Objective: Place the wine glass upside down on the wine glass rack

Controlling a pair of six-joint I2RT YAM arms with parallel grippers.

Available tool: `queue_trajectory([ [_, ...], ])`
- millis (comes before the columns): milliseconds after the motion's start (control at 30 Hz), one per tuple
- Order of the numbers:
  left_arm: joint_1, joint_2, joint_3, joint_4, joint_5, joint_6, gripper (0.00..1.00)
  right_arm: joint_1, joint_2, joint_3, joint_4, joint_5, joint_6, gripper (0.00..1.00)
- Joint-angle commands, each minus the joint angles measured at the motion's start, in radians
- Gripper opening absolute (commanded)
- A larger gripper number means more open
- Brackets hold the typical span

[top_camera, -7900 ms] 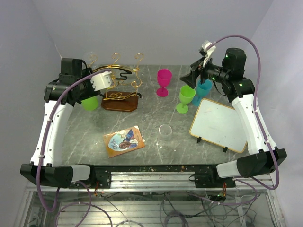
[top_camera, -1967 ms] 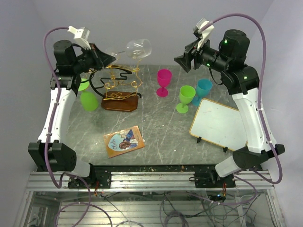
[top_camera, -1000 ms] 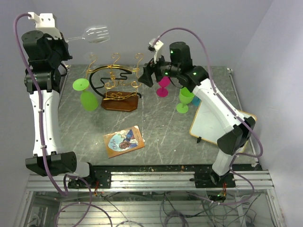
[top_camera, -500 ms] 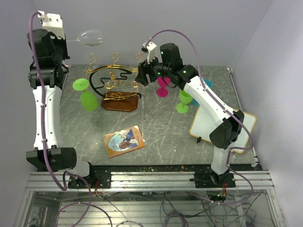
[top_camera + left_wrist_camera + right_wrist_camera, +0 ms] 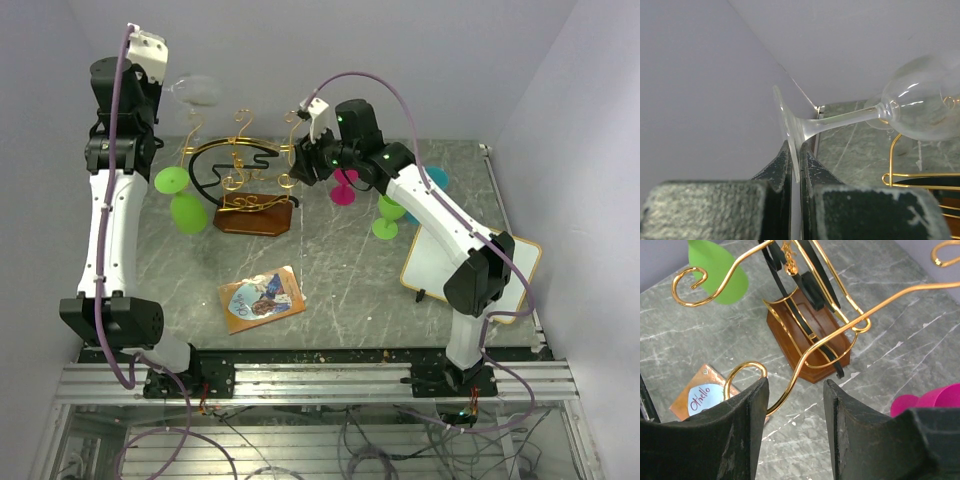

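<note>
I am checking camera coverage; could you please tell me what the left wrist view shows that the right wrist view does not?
Only the left wrist: the wine glass, its foot pinched in the shut left hand. Only the right wrist: the open right hand, the rack's wooden base, a green goblet, a pink goblet and a card. Both: the gold wine glass rack and the table.

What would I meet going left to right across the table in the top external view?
Lime green plastic goblet standing upside down → gold wire wine glass rack on a brown wooden base → magenta plastic goblet → upright lime green plastic goblet → white framed board.
</note>
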Motion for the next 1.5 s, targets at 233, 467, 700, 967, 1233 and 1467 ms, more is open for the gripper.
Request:
queue_trajectory([
  [233,-0.114,0.037,-0.017,0.163,-0.141,0.248,0.07,-0.001,-0.062,-0.089,0.026,-0.009,-0.03,0.44],
  [467,-0.177,0.072,-0.043,0.234,-0.231,0.429,0.07,-0.002,-0.067,-0.097,0.028,-0.014,-0.036,0.43],
  [700,-0.206,0.129,-0.04,0.299,-0.301,0.561,0.07,-0.003,-0.069,-0.089,0.021,-0.016,-0.043,0.42],
  [967,-0.229,0.222,0.024,0.34,-0.324,0.622,0.07,-0.003,-0.064,-0.08,0.014,-0.028,-0.046,0.41],
  [1233,-0.254,0.3,0.072,0.384,-0.328,0.671,0.07,-0.002,-0.063,-0.078,0.01,-0.035,-0.05,0.41],
  [1467,-0.26,0.352,0.098,0.335,-0.283,0.69,0.07,-0.002,-0.065,-0.079,0.01,-0.038,-0.053,0.4],
])
